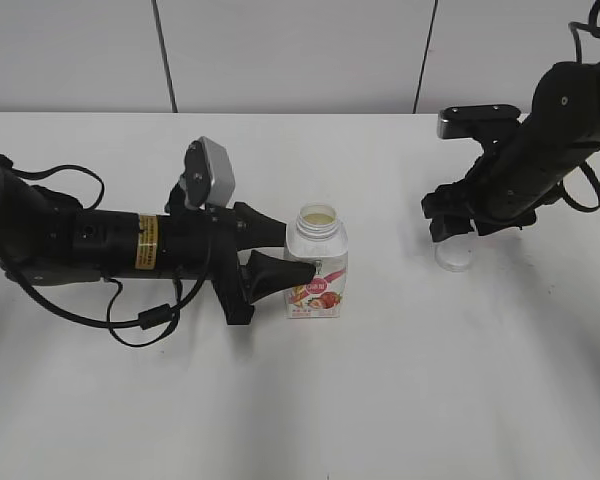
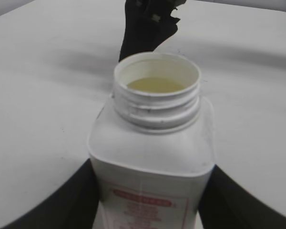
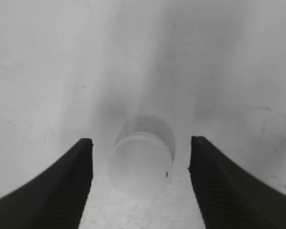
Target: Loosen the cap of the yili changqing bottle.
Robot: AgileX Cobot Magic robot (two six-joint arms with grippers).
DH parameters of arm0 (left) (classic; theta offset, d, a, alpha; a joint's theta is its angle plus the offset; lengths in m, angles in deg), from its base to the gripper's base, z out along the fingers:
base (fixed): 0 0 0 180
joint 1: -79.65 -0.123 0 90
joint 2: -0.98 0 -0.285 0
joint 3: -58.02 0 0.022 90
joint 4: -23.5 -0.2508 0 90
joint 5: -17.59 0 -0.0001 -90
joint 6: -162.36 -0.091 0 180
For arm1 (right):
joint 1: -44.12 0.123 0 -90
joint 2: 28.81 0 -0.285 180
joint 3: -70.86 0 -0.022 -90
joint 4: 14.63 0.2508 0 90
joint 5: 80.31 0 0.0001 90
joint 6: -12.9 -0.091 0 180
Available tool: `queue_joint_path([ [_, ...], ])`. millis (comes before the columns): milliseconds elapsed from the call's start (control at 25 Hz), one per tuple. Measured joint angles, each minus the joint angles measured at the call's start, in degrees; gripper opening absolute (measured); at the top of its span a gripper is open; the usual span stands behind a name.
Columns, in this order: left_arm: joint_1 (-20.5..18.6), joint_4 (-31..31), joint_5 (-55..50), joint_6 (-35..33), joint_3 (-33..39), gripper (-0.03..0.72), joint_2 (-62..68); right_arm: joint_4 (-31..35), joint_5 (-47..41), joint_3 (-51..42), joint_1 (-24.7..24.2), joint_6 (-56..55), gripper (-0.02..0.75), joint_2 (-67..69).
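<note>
The yili changqing bottle (image 1: pixel 317 270) stands upright mid-table, white with a pink-red fruit label. Its threaded neck is open and pale liquid shows inside in the left wrist view (image 2: pixel 155 124). My left gripper (image 1: pixel 280 255) is shut on the bottle's body, one black finger on each side (image 2: pixel 150 200). The cap (image 1: pixel 454 254) lies on the table at the right, off the bottle. In the right wrist view the cap (image 3: pixel 142 162) lies between the spread fingers of my right gripper (image 3: pixel 141 157), which is open just above it and not touching it (image 1: pixel 450 228).
The white table (image 1: pixel 380 400) spreads all round the bottle and cap. A pale panelled wall (image 1: pixel 280 50) runs along the table's far edge. The right arm shows as a dark shape behind the bottle in the left wrist view (image 2: pixel 145 26).
</note>
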Motion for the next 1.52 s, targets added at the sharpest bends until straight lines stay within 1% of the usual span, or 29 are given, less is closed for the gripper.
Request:
queue_joint_path([
  [80, 0.0, 0.0, 0.0, 0.0, 0.0, 0.386, 0.0, 0.0, 0.0, 0.0, 0.0, 0.0, 0.558, 0.0],
  [120, 0.0, 0.0, 0.0, 0.0, 0.0, 0.386, 0.0, 0.0, 0.0, 0.0, 0.0, 0.0, 0.58, 0.0],
  [200, 0.0, 0.0, 0.0, 0.0, 0.0, 0.386, 0.0, 0.0, -0.1, 0.0, 0.0, 0.0, 0.601, 0.0],
  [320, 0.0, -0.1, 0.0, 0.0, 0.0, 0.386, 0.0, 0.0, -1.1, 0.0, 0.0, 0.0, 0.606, 0.0],
  [360, 0.0, -0.1, 0.0, 0.0, 0.0, 0.397, 0.0, 0.0, -1.5, 0.0, 0.0, 0.0, 0.606, 0.0],
  [440, -0.3, -0.4, 0.0, 0.0, 0.0, 0.455, 0.0, 0.0, -2.3, 0.0, 0.0, 0.0, 0.604, -0.2],
  [520, -0.5, -0.6, 0.0, 0.0, 0.0, 0.545, 0.0, 0.0, -3.0, 0.0, 0.0, 0.0, 0.599, -1.2],
  [560, -0.7, -0.6, 0.0, 0.0, 0.0, 0.575, 0.0, 0.0, -3.5, 0.0, 0.0, 0.0, 0.596, -2.0],
  [680, -1.0, -1.1, 0.3, 0.0, 0.0, 0.606, 0.0, 0.0, -5.0, 0.0, 0.1, 0.0, 0.595, -4.0],
  [800, -1.8, -3.7, 0.3, 0.2, 0.0, 0.606, 0.0, 0.0, -6.8, 0.0, 0.1, 0.0, 0.595, -5.7],
  [920, -3.0, -7.7, 0.2, 1.3, 0.0, 0.597, -0.3, 0.0, -8.7, 0.0, 0.1, 0.0, 0.595, -7.2],
  [1080, -5.5, -12.9, -0.6, 5.5, 0.0, 0.593, -3.5, 0.0, -9.3, 0.0, 0.1, 0.0, 0.595, -10.3],
  [1200, -7.4, -18.1, -3.1, 9.2, 0.0, 0.594, -6.6, 0.0, -9.4, 0.0, 0.1, 0.0, 0.595, -12.6],
  [1320, -9.1, -22.0, -5.0, 11.9, 0.0, 0.592, -9.4, 0.0, -9.5, 0.0, 0.1, 0.2, 0.595, -14.5],
  [1440, -10.6, -24.8, -7.2, 14.2, 0.0, 0.59, -12.5, 0.0, -9.4, 0.0, 0.1, 1.4, 0.595, -16.4],
  [1520, -11.1, -25.5, -10.0, 15.3, 0.0, 0.59, -15.0, 0.0, -9.4, 0.0, 0.1, 3.3, 0.595, -17.8],
])
